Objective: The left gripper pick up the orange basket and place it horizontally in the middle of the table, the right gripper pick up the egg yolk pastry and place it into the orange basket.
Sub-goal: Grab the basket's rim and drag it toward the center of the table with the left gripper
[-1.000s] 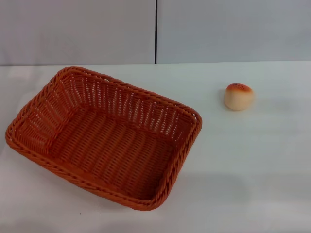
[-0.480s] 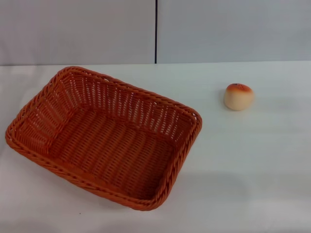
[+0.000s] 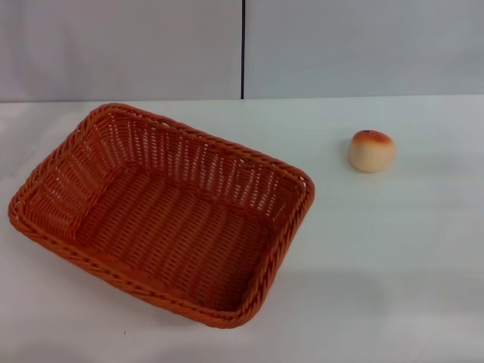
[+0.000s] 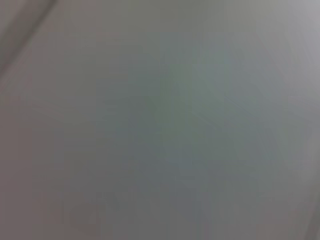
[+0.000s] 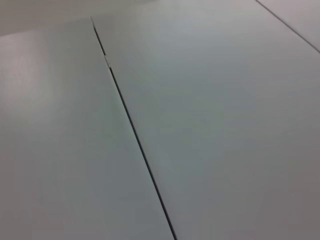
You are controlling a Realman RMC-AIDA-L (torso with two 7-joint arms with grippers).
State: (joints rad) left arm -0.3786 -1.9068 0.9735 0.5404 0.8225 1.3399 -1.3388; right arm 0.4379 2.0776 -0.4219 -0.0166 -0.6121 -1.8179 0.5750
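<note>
While I look down from the head camera, I see the orange basket (image 3: 162,215) sitting on the white table (image 3: 393,257), toward my left side, turned at a slant so its long sides run diagonally rather than square to the table edge. Its inside holds nothing. The egg yolk pastry (image 3: 371,150) rests on the tabletop well apart from the basket, off to the right and farther back, its browned top facing up. Behind the table stands a pale wall with a dark vertical seam (image 3: 243,49). Neither arm appears in this view.

My left wrist camera gives me only a blurred grey surface; I cannot tell how the left gripper stands.

My right wrist camera shows pale panels split by a thin dark seam (image 5: 135,135); the right gripper's opening I cannot tell either.
</note>
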